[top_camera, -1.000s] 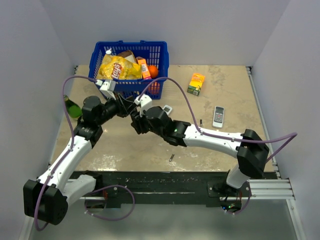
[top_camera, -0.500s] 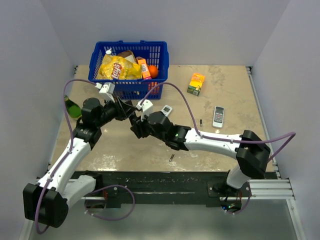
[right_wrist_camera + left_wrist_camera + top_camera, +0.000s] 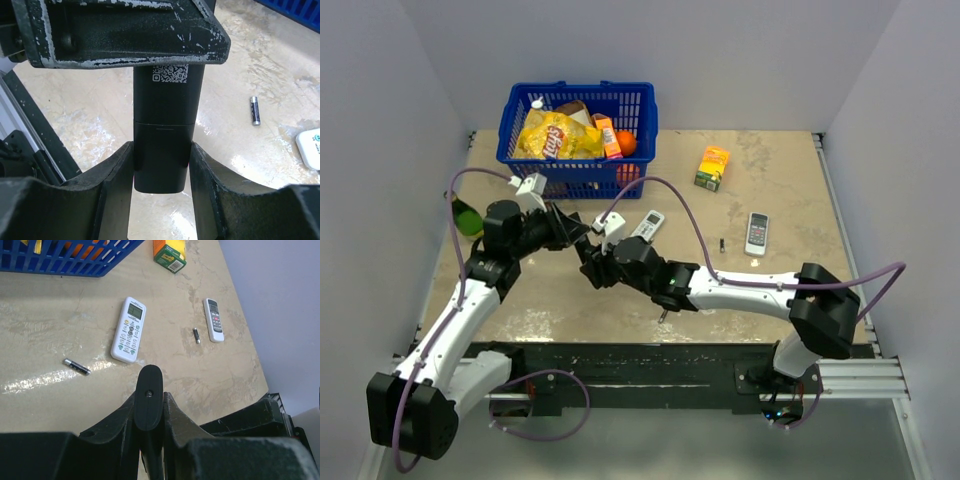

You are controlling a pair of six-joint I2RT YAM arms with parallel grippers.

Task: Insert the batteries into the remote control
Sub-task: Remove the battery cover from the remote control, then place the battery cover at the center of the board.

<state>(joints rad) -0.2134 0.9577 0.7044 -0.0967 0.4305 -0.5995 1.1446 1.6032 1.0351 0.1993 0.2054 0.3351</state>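
Your left gripper (image 3: pixel 149 407) and right gripper (image 3: pixel 161 167) both clamp the slim black bar-shaped remote (image 3: pixel 162 100) above the tan table's (image 3: pixel 775 175) left half; a dark cylindrical battery (image 3: pixel 663 315) lies near its near edge.

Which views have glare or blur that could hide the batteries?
Top view: pale glare patches on the table's front part, and the two loose batteries are mere specks. Left wrist view: bright sheen on the table beside one battery, itself sharp; dark foreground shows little detail. Right wrist view: glare patches on the table near a battery; black remote sharp, its code label readable.
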